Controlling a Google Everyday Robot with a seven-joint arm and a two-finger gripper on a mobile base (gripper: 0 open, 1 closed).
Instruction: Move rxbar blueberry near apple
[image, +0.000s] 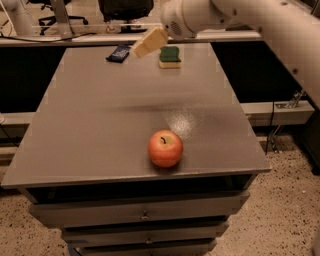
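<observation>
The rxbar blueberry (118, 53) is a dark navy wrapper lying flat at the table's far left edge. The apple (165, 148) is red-orange with a yellowish top and sits near the front edge, right of centre. My gripper (148, 42) hangs from the white arm above the far part of the table, just right of the bar and left of the sponge. It touches neither. Its pale fingers point down and to the left.
A green-topped yellow sponge (170, 56) lies at the far edge, right of the gripper. The grey table (100, 125) has drawers below its front edge. Office chair bases and a counter stand behind. The white arm (260, 25) crosses the upper right.
</observation>
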